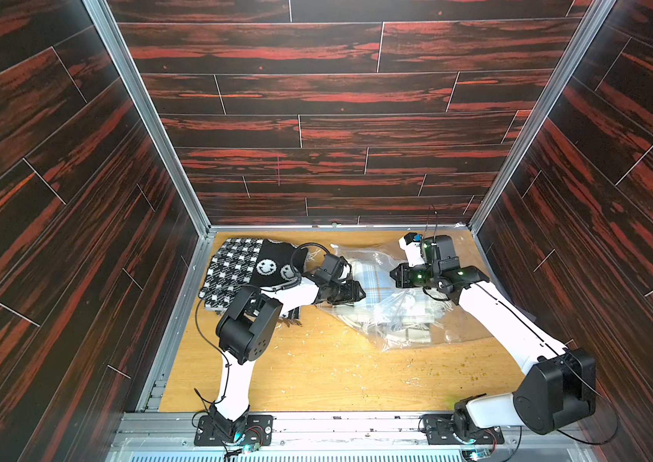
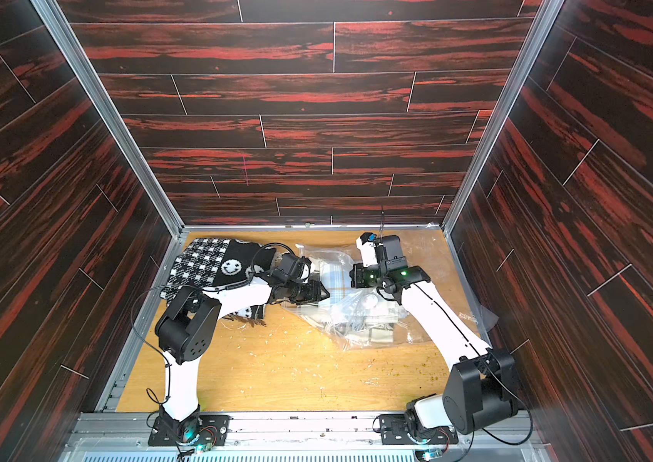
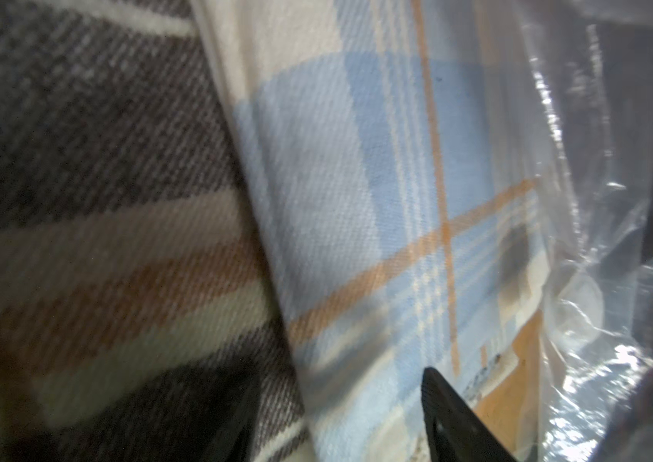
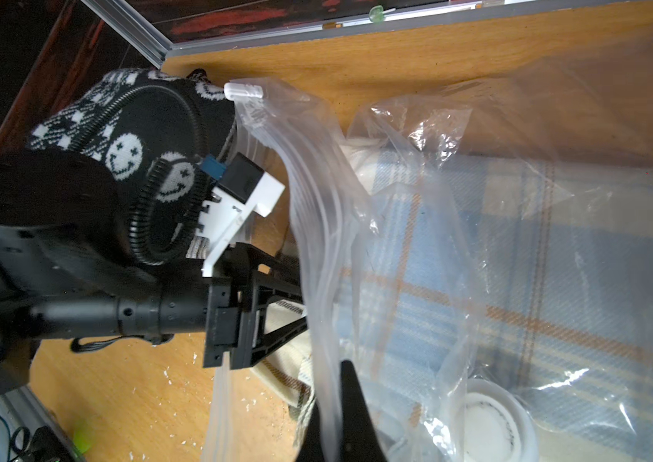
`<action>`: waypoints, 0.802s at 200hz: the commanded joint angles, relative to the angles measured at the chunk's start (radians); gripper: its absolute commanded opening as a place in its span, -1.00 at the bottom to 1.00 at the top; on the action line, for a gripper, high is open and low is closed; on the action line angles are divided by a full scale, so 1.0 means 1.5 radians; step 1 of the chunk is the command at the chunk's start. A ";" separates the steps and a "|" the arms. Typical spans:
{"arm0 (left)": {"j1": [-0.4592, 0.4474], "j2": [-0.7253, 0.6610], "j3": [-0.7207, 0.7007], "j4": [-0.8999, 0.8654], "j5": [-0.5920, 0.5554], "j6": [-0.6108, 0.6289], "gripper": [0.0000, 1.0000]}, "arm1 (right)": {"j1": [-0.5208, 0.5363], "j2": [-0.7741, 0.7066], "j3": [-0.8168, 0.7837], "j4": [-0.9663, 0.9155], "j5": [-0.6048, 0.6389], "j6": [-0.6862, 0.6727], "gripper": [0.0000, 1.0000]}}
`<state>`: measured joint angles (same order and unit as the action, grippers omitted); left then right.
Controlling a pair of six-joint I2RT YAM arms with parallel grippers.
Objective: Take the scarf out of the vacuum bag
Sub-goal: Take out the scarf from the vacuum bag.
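A: Whereabouts of the vacuum bag (image 1: 405, 338)?
B: On the wooden tabletop (image 1: 317, 372), far right part, crumpled and clear, mouth turned toward the left arm.
A: Contents?
B: A blue plaid scarf (image 1: 373, 276) with thin orange lines, folded flat, inside the bag close to the mouth. Touching it, a brown and cream plaid scarf (image 3: 97, 200), likewise under the plastic. On the bag's face, a round white valve disc (image 4: 489, 424), over plaid cloth.
A: And the left gripper (image 1: 361, 294)?
B: In through the mouth, low over the cloth. Released: jaws parted, one black finger on either side of the blue scarf's folded edge in the left wrist view. Contact between fingertips and cloth: impossible to tell, too blurred.
A: And the right gripper (image 4: 331, 420)?
B: Clenched on the bag's zip-seal edge, plastic pinched between the two fingers and raised off the tabletop in an arc, mouth gaping beneath. At the far end of that same edge, a white slider clip (image 4: 243, 90).
A: Anything outside the bag?
B: A black-and-white knitted scarf (image 1: 245, 264) with smiley faces, spread over the far left corner of the tabletop, partly hidden by the left arm, just beside the slider clip. Pale crumbs and flecks scattered over the bare wood nearer the arm bases.
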<state>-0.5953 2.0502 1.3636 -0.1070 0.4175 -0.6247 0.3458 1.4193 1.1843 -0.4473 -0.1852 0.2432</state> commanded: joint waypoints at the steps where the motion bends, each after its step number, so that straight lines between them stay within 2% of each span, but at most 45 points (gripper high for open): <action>1: -0.005 0.009 0.010 -0.024 -0.037 0.007 0.29 | -0.005 -0.011 0.023 -0.003 -0.021 0.008 -1.00; 25: -0.005 0.026 0.021 -0.020 -0.032 0.003 0.27 | -0.005 -0.011 0.029 -0.008 -0.029 0.010 -1.00; 46: -0.009 0.026 0.031 -0.009 -0.017 -0.007 0.10 | -0.005 -0.013 0.028 -0.010 -0.026 0.009 -1.00; 80: -0.023 0.003 0.045 -0.007 0.001 -0.005 -0.06 | -0.005 -0.012 0.025 -0.012 -0.020 0.007 -1.00; 112: -0.030 -0.017 0.045 -0.012 0.003 -0.001 -0.10 | -0.005 -0.010 0.022 -0.009 -0.019 0.007 -1.00; 160: -0.031 0.026 0.058 -0.068 -0.031 0.012 -0.12 | -0.005 -0.012 0.022 -0.011 -0.019 0.007 -1.00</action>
<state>-0.6369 2.0758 1.4292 -0.1543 0.3965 -0.6277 0.3454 1.4193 1.1980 -0.4553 -0.2077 0.2516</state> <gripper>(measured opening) 0.439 0.045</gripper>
